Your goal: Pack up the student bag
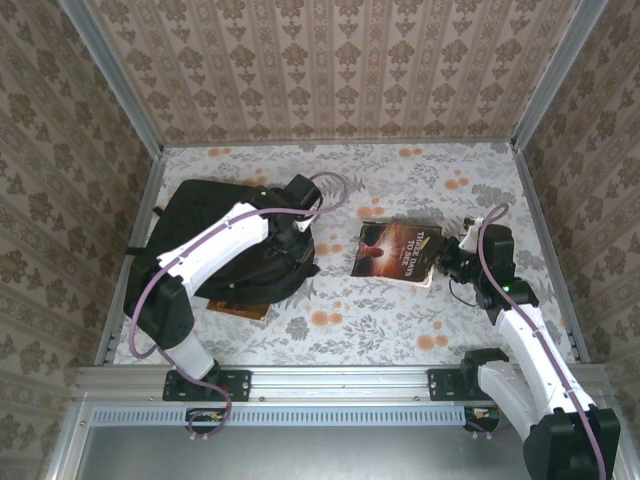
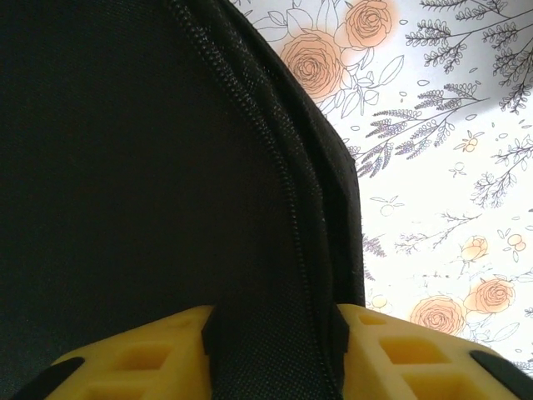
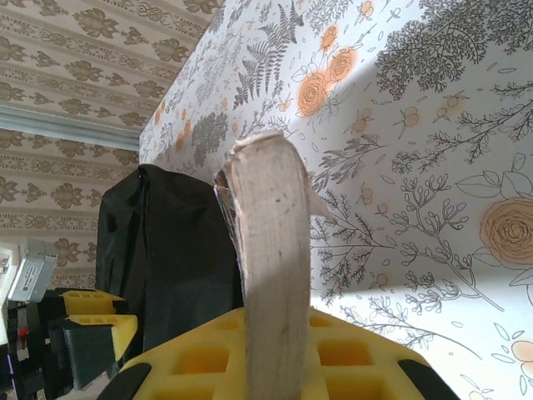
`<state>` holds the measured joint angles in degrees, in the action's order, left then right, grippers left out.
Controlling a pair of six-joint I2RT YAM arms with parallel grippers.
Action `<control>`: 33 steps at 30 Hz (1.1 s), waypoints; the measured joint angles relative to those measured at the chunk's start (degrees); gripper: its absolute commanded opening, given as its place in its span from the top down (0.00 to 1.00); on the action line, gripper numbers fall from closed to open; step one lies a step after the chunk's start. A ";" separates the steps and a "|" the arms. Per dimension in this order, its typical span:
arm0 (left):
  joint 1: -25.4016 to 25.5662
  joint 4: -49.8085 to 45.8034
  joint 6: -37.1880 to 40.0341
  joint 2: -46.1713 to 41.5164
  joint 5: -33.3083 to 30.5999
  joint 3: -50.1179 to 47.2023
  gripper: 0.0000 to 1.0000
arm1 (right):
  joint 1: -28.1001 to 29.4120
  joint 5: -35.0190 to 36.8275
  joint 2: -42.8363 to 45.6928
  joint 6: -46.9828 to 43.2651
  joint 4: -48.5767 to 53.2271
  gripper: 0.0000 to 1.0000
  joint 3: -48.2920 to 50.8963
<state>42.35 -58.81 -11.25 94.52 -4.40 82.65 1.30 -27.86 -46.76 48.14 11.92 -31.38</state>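
With the left hand (image 2: 273, 323) closing on the bag (image 2: 125, 167) beside its zip (image 2: 279, 158), lift that edge high so the right hand (image 3: 271, 337), clamped on the book (image 3: 266, 233), can slide it in cleanly.

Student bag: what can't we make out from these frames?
- Student bag opening and contents: in the top view the left arm lies across it, and the left wrist view is too close to the fabric and zip.
- Brown flat thing at the bag's near edge: in the top view it is mostly covered by the bag, so it can't be identified.
- Book cover: the small print is too small in the top view, and the right wrist view shows it edge-on.
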 measured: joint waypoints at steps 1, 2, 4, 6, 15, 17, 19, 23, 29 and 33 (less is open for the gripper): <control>0.00 -0.07 0.09 0.00 0.02 0.04 0.66 | 0.00 0.00 -0.13 0.02 -0.15 1.00 0.00; 0.00 -0.17 0.20 0.00 0.00 0.07 0.67 | 0.00 0.00 -0.24 0.02 -0.15 1.00 0.00; 0.00 -0.46 0.37 0.00 -0.15 0.04 0.68 | -0.04 0.00 -0.35 0.04 -0.15 1.00 0.00; 0.00 -0.70 0.46 0.00 -0.20 0.07 0.66 | -0.09 -0.02 -0.39 0.17 -0.15 1.00 0.00; 0.37 -1.55 0.83 0.04 0.13 0.74 0.51 | -0.09 -0.48 -0.68 0.22 -0.13 1.00 0.00; 0.81 -1.77 0.90 0.07 0.28 0.96 0.48 | -0.09 -0.81 -0.83 0.22 -0.15 1.00 0.00; 1.44 -2.10 0.96 0.22 0.31 1.16 0.45 | -0.09 -0.90 -0.87 0.20 -0.13 1.00 0.00; 2.32 -2.51 0.96 0.79 0.24 1.18 0.45 | -0.09 -0.94 -0.87 0.22 -0.13 1.00 0.00; 2.62 -2.80 0.98 1.53 -1.36 1.18 0.46 | -0.09 -1.07 -0.87 0.24 -0.15 1.00 0.00; 2.62 -3.34 0.96 1.53 -2.93 1.18 0.47 | -0.09 -1.07 -0.87 0.39 -0.17 1.00 0.04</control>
<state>44.97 -62.15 -10.28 96.05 -7.33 83.83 1.21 -28.93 -47.64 48.53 11.75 -31.33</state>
